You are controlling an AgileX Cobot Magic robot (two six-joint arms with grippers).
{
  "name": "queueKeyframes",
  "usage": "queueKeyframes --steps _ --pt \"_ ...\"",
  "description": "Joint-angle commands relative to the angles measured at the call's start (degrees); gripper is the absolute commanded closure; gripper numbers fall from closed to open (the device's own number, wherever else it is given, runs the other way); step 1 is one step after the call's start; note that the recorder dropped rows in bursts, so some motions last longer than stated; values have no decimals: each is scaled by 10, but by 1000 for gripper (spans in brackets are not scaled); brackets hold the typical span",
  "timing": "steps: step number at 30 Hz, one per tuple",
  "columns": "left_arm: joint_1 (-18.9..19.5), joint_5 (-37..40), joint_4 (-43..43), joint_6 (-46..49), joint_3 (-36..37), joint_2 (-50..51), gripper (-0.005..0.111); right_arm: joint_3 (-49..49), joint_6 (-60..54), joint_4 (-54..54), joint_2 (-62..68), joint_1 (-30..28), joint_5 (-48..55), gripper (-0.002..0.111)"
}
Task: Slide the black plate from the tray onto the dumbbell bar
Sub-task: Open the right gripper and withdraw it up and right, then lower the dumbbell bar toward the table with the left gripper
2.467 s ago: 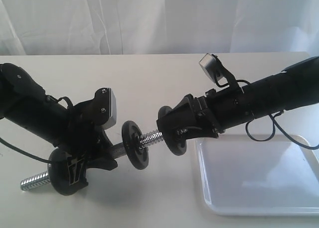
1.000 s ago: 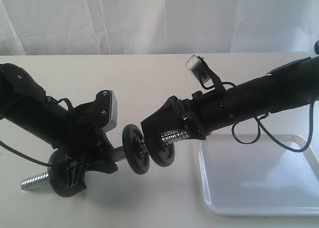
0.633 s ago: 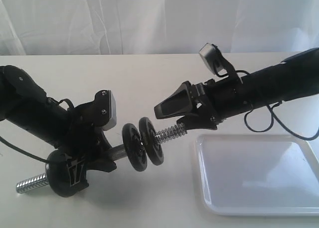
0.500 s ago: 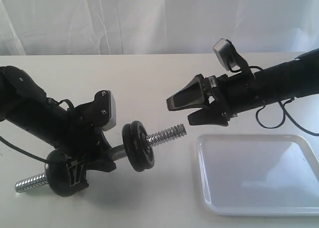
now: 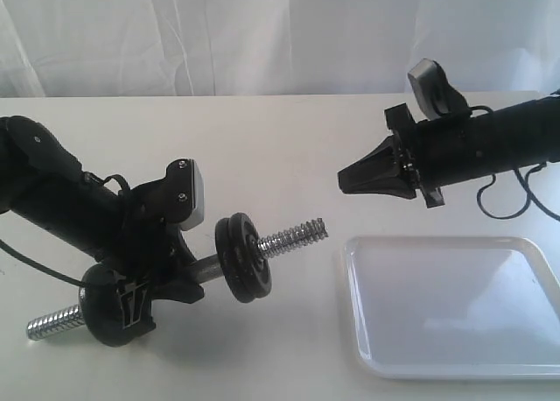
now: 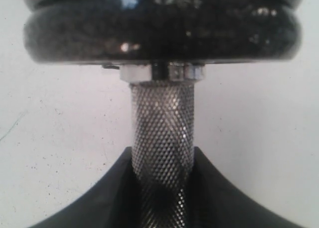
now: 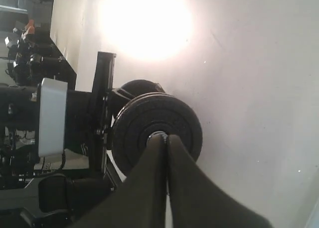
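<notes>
- Chrome dumbbell bar (image 5: 293,235) sits on a slant. Its free threaded end points up and right toward the right hand (image 5: 343,180), and the other end dips low left over the bench (image 5: 280,138).
- black plate (image 5: 255,270) is threaded on the bar, flush against another black disc (image 5: 223,250) and well off the tray (image 5: 455,366).
- left hand (image 5: 179,274) is clamped on the bar's knurled middle.
- right hand's fingers were spread half a second ago. Now they're pressed together on nothing and pulled back further right.

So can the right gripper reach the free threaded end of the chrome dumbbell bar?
Probably yes: the shut, empty right gripper faces the threaded end of the chrome dumbbell bar, nothing between them.
</notes>
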Motion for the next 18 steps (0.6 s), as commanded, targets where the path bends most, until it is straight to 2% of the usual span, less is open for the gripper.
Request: queueKeyframes --steps 1,5,12,18 --pt "1 34 -82 -16 -17 -35 107 -4 0 15 -7 -20 5 108" --pt "1 36 -87 -93 -17 -35 107 -1 3 16 -40 -20 5 108" --pt "1 37 -176 -95 -17 -35 107 30 -4 7 -186 -20 5 108" --pt "1 37 -232 -95 -17 -35 107 94 -22 -2 -303 -20 5 108"
